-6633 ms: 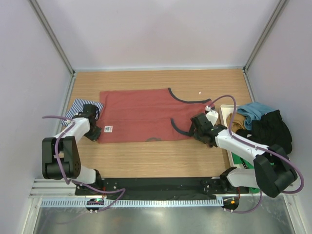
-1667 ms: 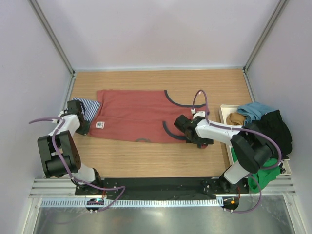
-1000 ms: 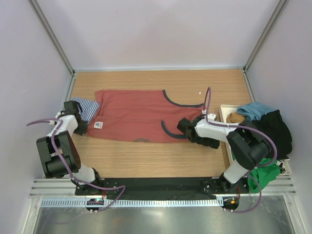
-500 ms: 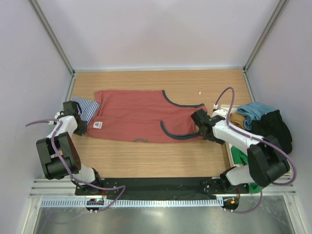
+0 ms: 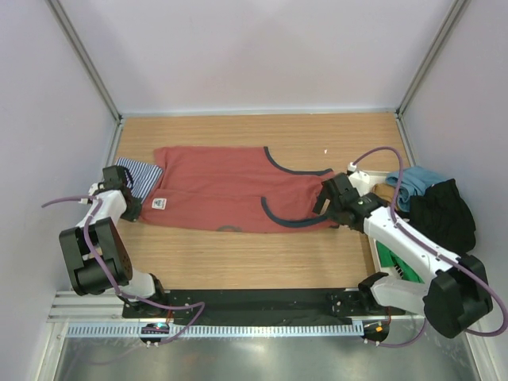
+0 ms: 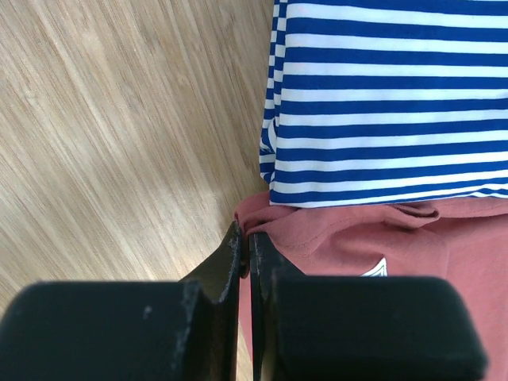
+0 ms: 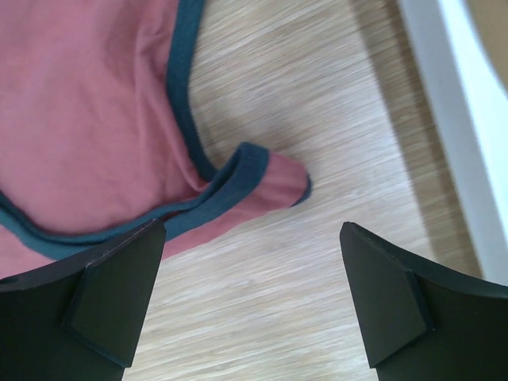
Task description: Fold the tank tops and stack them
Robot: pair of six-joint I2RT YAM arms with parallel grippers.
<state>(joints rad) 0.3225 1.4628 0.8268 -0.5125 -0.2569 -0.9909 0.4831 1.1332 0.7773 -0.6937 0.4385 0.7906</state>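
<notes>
The rust-red tank top (image 5: 230, 190) lies spread flat across the table, its dark-trimmed straps pointing right. The striped tank top (image 5: 141, 175) sits folded at its left end, and the two overlap there. My left gripper (image 5: 127, 208) is shut on the red top's near-left hem corner. In the left wrist view a fold of red cloth (image 6: 333, 238) is pinched at the gripper (image 6: 244, 238), just below the striped top (image 6: 381, 103). My right gripper (image 5: 329, 202) is open beside the near strap. That strap end (image 7: 270, 178) rests on the wood ahead of the empty gripper (image 7: 252, 230).
A white tray (image 5: 367, 176) stands at the right edge, with a heap of blue, black and green clothes (image 5: 432, 210) beside and on it. Its rim (image 7: 452, 95) shows in the right wrist view. Side walls close in the table on the left and right.
The right gripper moved up and a little right, and now stands open with the near strap lying on the table. The left gripper has stayed shut on the hem corner.
</notes>
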